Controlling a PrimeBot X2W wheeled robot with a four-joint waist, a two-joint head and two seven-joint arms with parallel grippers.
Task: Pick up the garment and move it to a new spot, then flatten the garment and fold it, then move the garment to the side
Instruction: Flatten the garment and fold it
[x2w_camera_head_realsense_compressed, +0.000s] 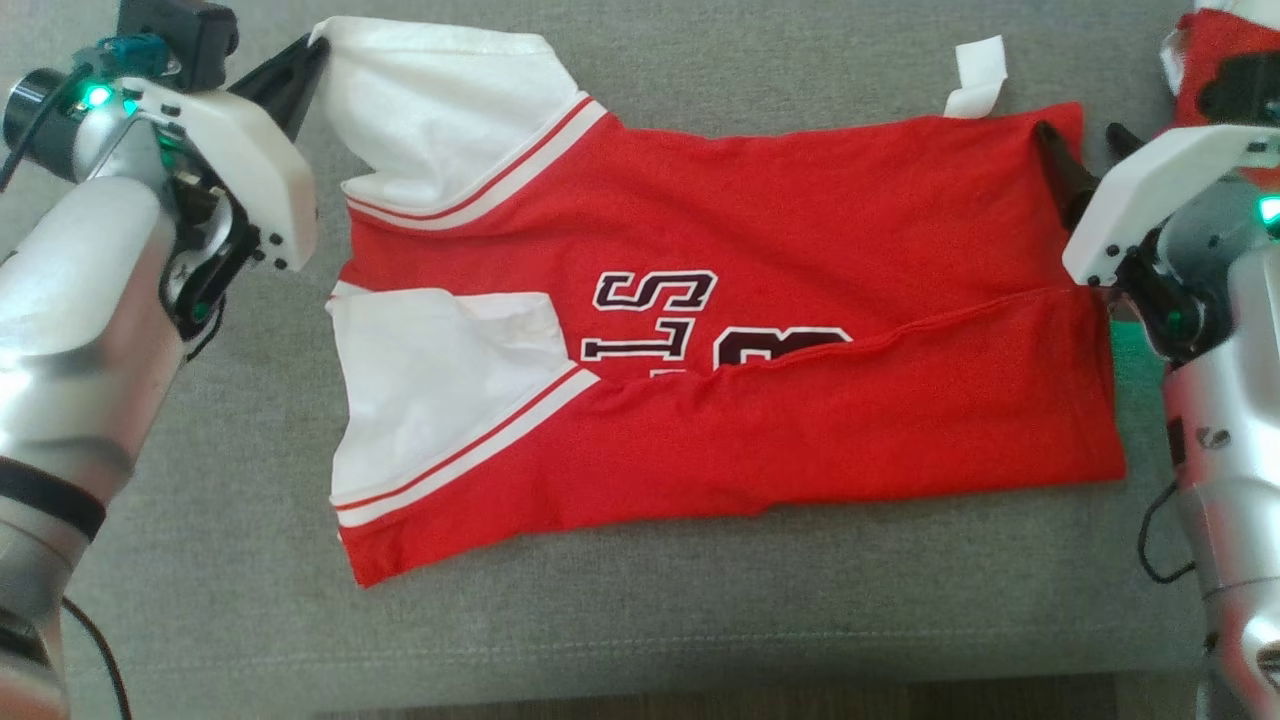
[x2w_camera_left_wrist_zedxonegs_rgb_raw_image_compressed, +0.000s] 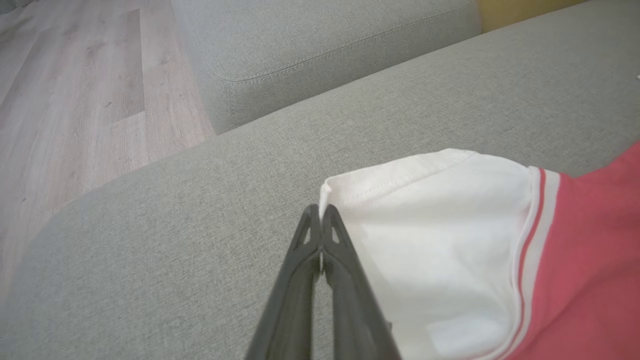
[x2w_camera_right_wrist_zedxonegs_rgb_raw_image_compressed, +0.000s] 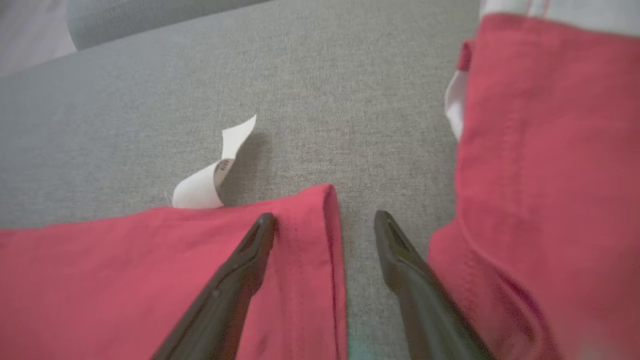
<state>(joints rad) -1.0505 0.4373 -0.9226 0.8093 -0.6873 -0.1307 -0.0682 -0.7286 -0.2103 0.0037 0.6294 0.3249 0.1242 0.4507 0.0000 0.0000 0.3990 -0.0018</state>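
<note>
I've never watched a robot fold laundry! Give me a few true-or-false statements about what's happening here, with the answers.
1. The left gripper is shut on a corner of the white sleeve of the jersey. True.
2. The right gripper is clamped tight on the cloth. False: it is open, its fingers wide apart astride the corner of the red hem.
3. The jersey lies on a wooden table. False: it lies on a grey sofa cushion.
4. A white tag sticks out from the jersey's far edge. True.
</note>
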